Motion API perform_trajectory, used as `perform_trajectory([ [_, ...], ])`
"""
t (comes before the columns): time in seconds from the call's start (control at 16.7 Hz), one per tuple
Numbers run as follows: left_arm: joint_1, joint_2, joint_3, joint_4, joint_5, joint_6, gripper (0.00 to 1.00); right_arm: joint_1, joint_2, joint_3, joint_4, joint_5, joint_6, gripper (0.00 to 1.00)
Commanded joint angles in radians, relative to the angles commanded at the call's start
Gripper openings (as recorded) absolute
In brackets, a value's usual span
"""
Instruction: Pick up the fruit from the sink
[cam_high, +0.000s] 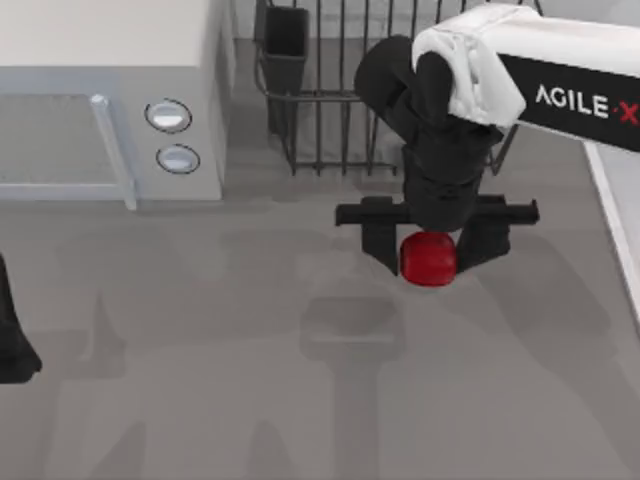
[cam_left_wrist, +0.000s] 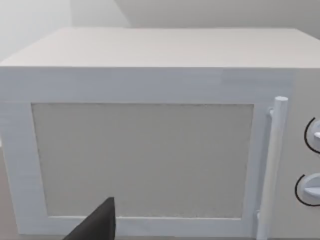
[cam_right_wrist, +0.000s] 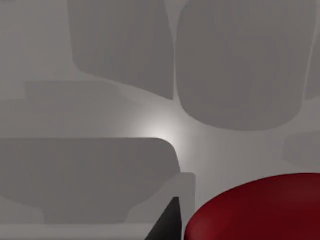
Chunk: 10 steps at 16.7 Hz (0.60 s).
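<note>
The right gripper (cam_high: 430, 250) points straight down, with the fruit (cam_high: 428, 259) seated between its two dark fingers (cam_high: 377, 245). The jaws stand closed on the fruit, one finger at each side. No sink rim is identifiable around it; the fruit lies over a plain grey tabletop (cam_high: 250, 350), in front of the wire rack (cam_high: 330, 110). Whether it rests on that surface or hangs just above cannot be told, though a soft shadow falls apart from it.

Judgement: the grasp appears made and the lift is in hand. The next move calls for a steady vertical rise with the grip held firm, since a smooth round body may roll between flat fingers.

Materials: the fruit is glossy, deep red and round, as the right wrist view confirms (cam_right_wrist: 260, 210). The rack is thin dark wire. Well away from the jaws stands a pale boxy microwave (cam_left_wrist: 150, 150) with a bar handle (cam_left_wrist: 272, 165) and two round knobs (cam_high: 168, 115).

The left gripper (cam_high: 12, 350) sits parked at the left edge; its finger state cannot be told.
</note>
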Motion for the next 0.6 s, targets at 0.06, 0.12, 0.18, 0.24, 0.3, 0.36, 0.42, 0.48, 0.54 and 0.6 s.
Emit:
perform_trajectory([
  [0.06, 0.0, 0.0, 0.0, 0.0, 0.0, 0.0, 1.0, 0.0, 0.0, 0.0, 0.0, 0.0, 0.0, 0.08],
  [0.12, 0.0, 0.0, 0.0, 0.0, 0.0, 0.0, 1.0, 0.0, 0.0, 0.0, 0.0, 0.0, 0.0, 0.15],
  [0.18, 0.0, 0.0, 0.0, 0.0, 0.0, 0.0, 1.0, 0.0, 0.0, 0.0, 0.0, 0.0, 0.0, 0.23],
  [0.24, 0.0, 0.0, 0.0, 0.0, 0.0, 0.0, 1.0, 0.0, 0.0, 0.0, 0.0, 0.0, 0.0, 0.3],
  [0.3, 0.0, 0.0, 0.0, 0.0, 0.0, 0.0, 1.0, 0.0, 0.0, 0.0, 0.0, 0.0, 0.0, 0.38],
  [0.36, 0.0, 0.0, 0.0, 0.0, 0.0, 0.0, 1.0, 0.0, 0.0, 0.0, 0.0, 0.0, 0.0, 0.45],
  [0.42, 0.0, 0.0, 0.0, 0.0, 0.0, 0.0, 1.0, 0.0, 0.0, 0.0, 0.0, 0.0, 0.0, 0.53],
  [0.48, 0.0, 0.0, 0.0, 0.0, 0.0, 0.0, 1.0, 0.0, 0.0, 0.0, 0.0, 0.0, 0.0, 0.6],
  [0.54, 0.0, 0.0, 0.0, 0.0, 0.0, 0.0, 1.0, 0.0, 0.0, 0.0, 0.0, 0.0, 0.0, 0.68],
  [0.6, 0.0, 0.0, 0.0, 0.0, 0.0, 0.0, 1.0, 0.0, 0.0, 0.0, 0.0, 0.0, 0.0, 0.75],
])
